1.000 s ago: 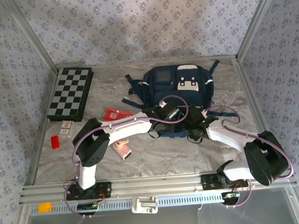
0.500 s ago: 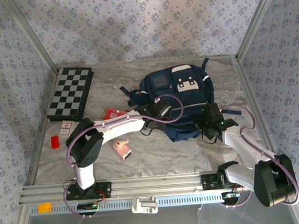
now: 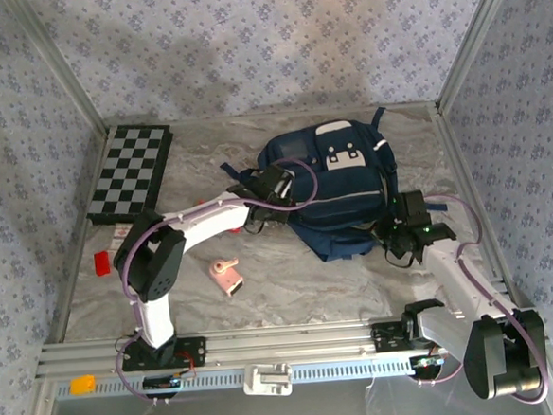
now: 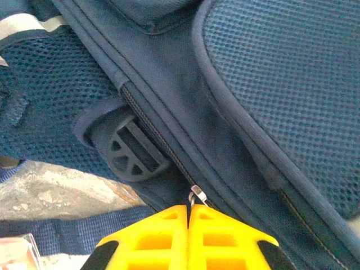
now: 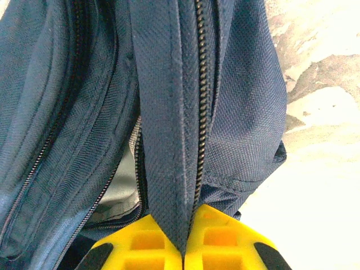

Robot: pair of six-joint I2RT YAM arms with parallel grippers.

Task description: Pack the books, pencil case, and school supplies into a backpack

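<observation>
Obs. Backpack (image 3: 341,179) lies on the bench (image 3: 302,296), right of centre, front patches up. The left gripper (image 4: 187,212) is at the bag's left flank with its jaws clenched on the small metal zip pull (image 4: 194,196), held by the very tips. The right gripper (image 5: 184,225) is at the bag's near right corner, jaws clamped on a fold of navy fabric beside a zip track. The right wrist view shows a narrow gap with pale lining left of that fold, so one compartment seems partly open.

Step, as judged: opening a zip with the bag braced. Nothing is packed that can be seen. The pink gadget (image 3: 226,276) lies loose on the bench, near the left arm and well apart from the bag.

Risks:
- The pull is thin and caught only at the jaw tips. Any tug off the line of the teeth would likely let it slip free.
- The right hold is on soft cloth only. If the fold creeps out, the bag would drag across the bench with the left arm and the zip would not run.
- The zip passes close under a padded mesh panel and piping, so the slider may bind on cloth there.
- A loose strap (image 4: 62,228) lies just below the left jaws and could snag.
- A dragged bag or a sweeping forearm could knock the gadget.
</observation>
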